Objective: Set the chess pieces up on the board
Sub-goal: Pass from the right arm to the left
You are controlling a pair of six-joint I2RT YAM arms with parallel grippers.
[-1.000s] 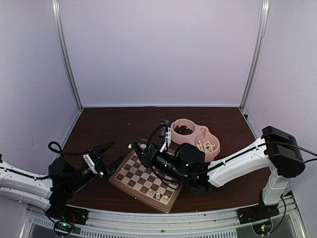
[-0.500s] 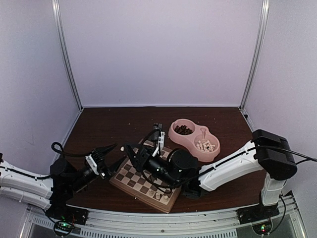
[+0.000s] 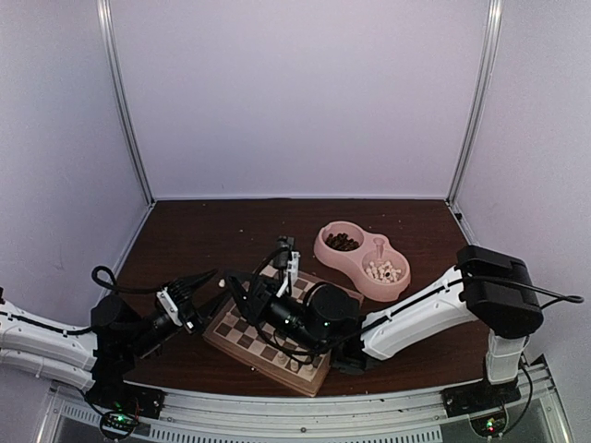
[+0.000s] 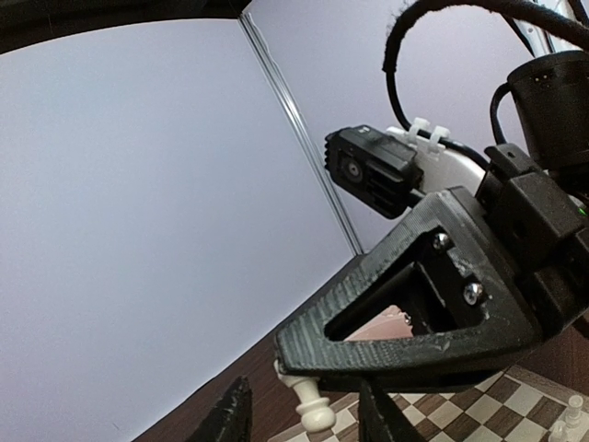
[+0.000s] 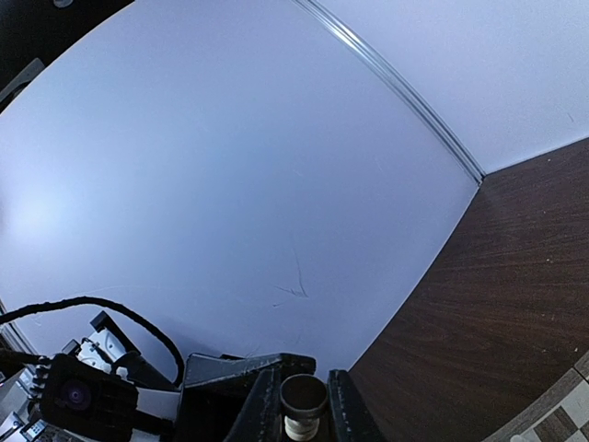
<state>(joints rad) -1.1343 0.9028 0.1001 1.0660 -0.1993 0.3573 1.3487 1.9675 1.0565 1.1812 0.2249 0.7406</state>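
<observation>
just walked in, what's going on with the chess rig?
The right tool is pinching a pale chess piece at the left side of the chessboard. The left tool hovers open beside it, holding nothing. A few pale pieces stand along the board's near edge. More lie in the pink bowl.

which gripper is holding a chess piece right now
The right gripper, pinching a cream chess piece; the left gripper is open and empty.
</observation>
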